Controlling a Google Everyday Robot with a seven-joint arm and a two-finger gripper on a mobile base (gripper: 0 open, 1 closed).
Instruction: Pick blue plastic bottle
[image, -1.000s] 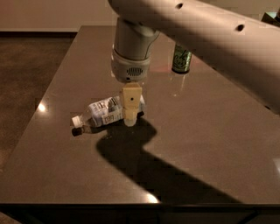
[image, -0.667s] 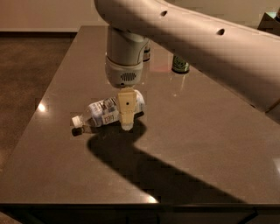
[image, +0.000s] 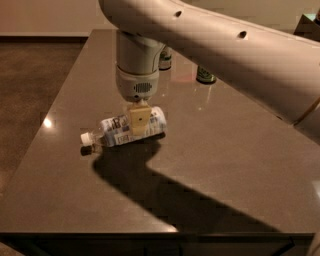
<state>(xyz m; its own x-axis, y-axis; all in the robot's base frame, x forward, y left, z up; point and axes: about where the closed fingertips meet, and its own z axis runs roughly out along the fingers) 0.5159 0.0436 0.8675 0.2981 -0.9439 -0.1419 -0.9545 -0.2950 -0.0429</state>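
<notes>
gripper (image: 140, 119) | shifted left since earlier, now across blue plastic bottle (image: 115, 131) label | grip: cannot tell

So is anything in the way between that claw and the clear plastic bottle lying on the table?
Nothing visible. The gripper is right down at the middle of the clear plastic bottle with the pale blue-and-white label. The green can and a second can stand far back on the dark table.

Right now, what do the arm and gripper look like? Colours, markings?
Smooth off-white arm with small dark round holes; cylindrical wrist with a dotted vent grille. Pale tan gripper with one dark dot, down at the blue plastic bottle. No cables visible.
</notes>
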